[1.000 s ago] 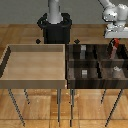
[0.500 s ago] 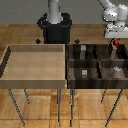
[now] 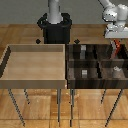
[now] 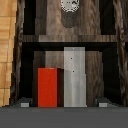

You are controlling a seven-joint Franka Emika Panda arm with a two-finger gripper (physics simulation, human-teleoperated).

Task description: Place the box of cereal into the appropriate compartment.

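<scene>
The box of cereal (image 4: 50,87) is a slim red box standing in a dark-brown wood-walled cell (image 4: 97,70), right beside the tall pale-grey upright block (image 4: 75,75). My gripper (image 4: 64,104) is over this cell with its fingertips (image 4: 24,104) spread wide on either side, neither touching the box. In the exterior view the gripper (image 3: 116,41) hangs over the far cell on that view's right of the four-cell bin (image 3: 70,62), and the red box (image 3: 117,48) shows just under it, partly hidden by the bin wall.
The big light-tan undivided tray (image 3: 35,80) stands on the exterior view's left of the bin. A small grey cube (image 3: 84,72) sits in a near cell and another small grey object (image 3: 116,70) in the cell beside it. A round pale object (image 4: 69,5) lies in the adjoining cell.
</scene>
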